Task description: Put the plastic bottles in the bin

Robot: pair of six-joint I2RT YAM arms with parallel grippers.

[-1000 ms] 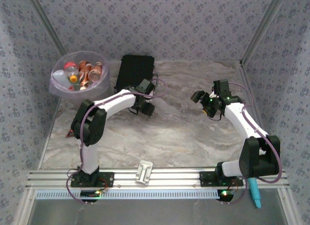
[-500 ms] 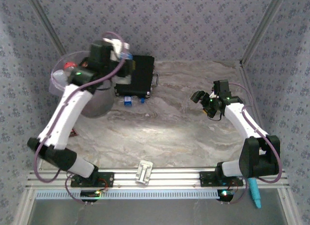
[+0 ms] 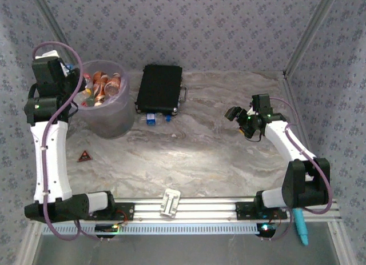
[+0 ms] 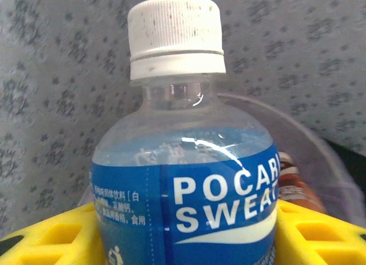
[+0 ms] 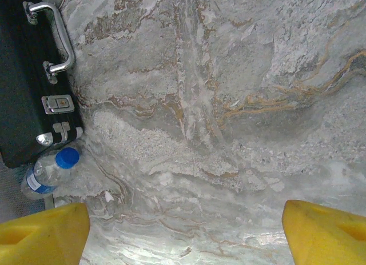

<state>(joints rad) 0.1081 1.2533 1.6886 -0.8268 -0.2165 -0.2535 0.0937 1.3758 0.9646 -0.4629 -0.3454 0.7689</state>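
- Left gripper clamped on white-capped bottle, just beside bin rim, not dropped yet.
- Right gripper jaws apart, empty, over table.
- Bin holds many bottles; one blue-capped bottle left beside case.

The marbled table carries a lilac bin at ten o'clock, a flat black case at eleven, a blue-capped bottle lying against the case's near edge, and a small red triangle at nine.
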